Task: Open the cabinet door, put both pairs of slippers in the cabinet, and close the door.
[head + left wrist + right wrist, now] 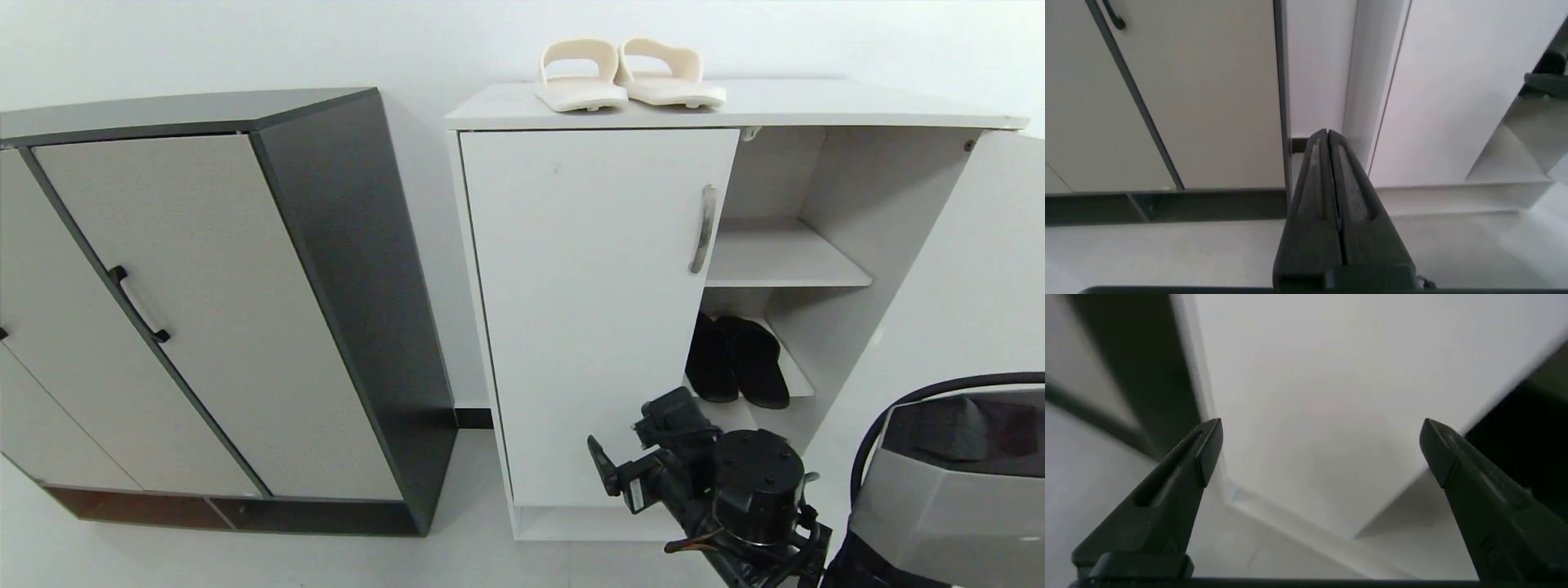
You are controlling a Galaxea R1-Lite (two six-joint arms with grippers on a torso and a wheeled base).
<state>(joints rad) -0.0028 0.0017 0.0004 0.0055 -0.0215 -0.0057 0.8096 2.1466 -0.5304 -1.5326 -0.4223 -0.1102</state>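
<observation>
Beige slippers (629,77) atop the white cabinet (588,327); black slippers (739,359) on its lower shelf (800,380), right door (963,286) swung open. Right gripper (1323,437) released, spread before the closed door; left gripper (1328,139) clenched on nothing.

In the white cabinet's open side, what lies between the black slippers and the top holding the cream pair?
A single bare shelf, in the head view, above the black slippers and below the cream pair.
</observation>
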